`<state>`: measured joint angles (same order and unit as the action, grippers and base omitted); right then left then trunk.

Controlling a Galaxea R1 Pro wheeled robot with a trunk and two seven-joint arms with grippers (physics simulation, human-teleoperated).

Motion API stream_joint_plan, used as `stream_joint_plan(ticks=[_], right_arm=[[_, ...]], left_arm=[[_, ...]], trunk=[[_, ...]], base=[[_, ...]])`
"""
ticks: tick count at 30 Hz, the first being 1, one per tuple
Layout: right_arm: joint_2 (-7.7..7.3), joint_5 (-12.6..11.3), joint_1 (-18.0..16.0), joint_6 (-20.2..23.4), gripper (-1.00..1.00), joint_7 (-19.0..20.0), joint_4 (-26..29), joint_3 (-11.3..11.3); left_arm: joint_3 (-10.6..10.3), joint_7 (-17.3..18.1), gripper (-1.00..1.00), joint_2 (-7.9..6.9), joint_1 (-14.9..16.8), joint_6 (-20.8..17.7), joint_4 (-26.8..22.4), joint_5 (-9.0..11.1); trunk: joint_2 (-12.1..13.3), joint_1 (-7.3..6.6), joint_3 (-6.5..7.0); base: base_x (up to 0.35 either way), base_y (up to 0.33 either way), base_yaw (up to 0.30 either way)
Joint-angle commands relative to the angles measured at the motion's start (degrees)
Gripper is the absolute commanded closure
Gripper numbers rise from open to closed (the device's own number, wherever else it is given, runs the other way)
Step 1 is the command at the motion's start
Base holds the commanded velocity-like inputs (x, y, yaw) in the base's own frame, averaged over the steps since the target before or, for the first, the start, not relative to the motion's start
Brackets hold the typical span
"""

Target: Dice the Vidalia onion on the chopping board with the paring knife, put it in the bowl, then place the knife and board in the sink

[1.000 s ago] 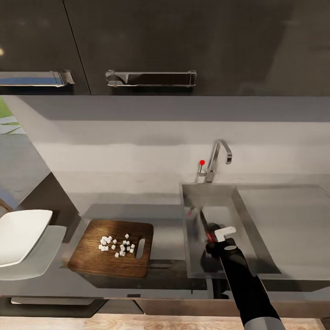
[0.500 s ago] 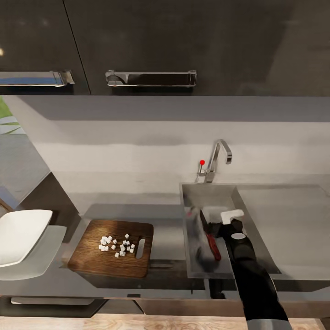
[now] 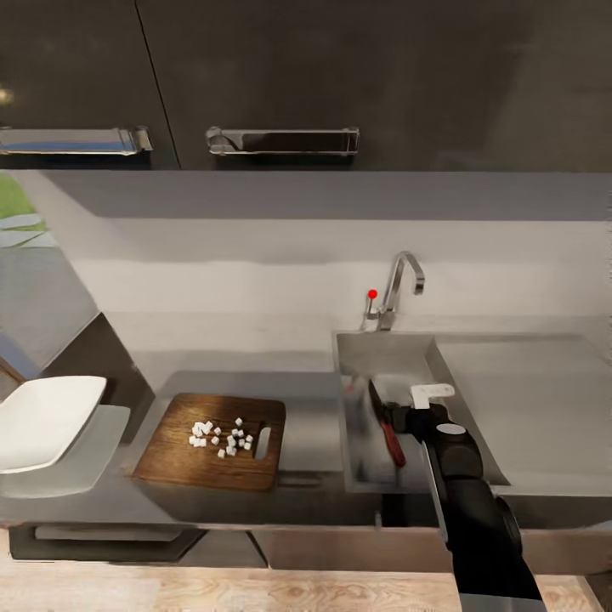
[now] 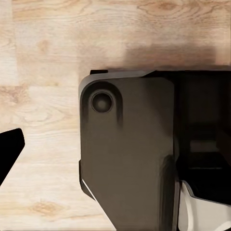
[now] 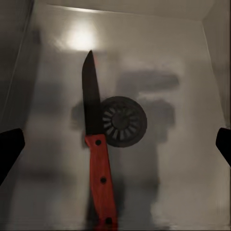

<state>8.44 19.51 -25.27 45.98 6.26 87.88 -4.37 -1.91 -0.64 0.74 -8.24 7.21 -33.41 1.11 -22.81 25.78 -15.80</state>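
The paring knife (image 3: pixel 389 438), red handle and dark blade, lies flat on the floor of the sink (image 3: pixel 374 353). In the right wrist view the knife (image 5: pixel 98 163) lies partly over the round drain (image 5: pixel 124 121). My right gripper (image 3: pixel 414 406) hovers just above it, open and holding nothing, its fingertips wide apart (image 5: pixel 115 149). The chopping board (image 3: pixel 183 446) rests on the countertop (image 3: pixel 310 425) left of the sink, with the diced onion (image 3: pixel 221 435) on it. The white bowl (image 3: pixel 42 421) sits at the far left. My left gripper (image 4: pixel 115 154) hangs over the wooden floor beside the robot's base, open.
A chrome tap (image 3: pixel 399 285) with a red knob stands behind the basin. The flat drainboard (image 3: pixel 544 399) extends to the right. Dark upper cabinets with bar handles (image 3: pixel 280 140) hang overhead. Wooden floor (image 3: pixel 255 591) runs along the counter's front.
My right gripper let go of the paring knife, which now lies in the sink, and drew up and slightly right. The head view has shifted a little.
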Motion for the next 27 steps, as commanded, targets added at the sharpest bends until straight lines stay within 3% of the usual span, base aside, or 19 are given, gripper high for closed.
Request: stream_joint_plan(ticks=[1,14,27], right_arm=[[0.07,0.6,0.0,0.3,-1.0,0.6,0.1,-0.1],[0.15,0.5,0.0,0.4,-1.0,0.6,0.1,-0.1],[0.11,0.5,0.0,0.5,-1.0,0.6,0.1,-0.1]], left_arm=[[-0.1,-0.1,-1.0,-0.03,0.0,0.1,-0.1,0.1],[-0.1,-0.1,-1.0,0.01,0.0,0.1,0.0,0.1],[-0.1,-0.1,-1.0,0.02,0.0,0.1,0.0,0.1]], trunk=[[-0.1,0.0,-0.1],[-0.1,0.0,-0.1],[-0.1,0.0,-0.1]], base=[[-0.304,0.0,0.0],[-0.304,0.068,0.0],[-0.031,0.247,0.0]])
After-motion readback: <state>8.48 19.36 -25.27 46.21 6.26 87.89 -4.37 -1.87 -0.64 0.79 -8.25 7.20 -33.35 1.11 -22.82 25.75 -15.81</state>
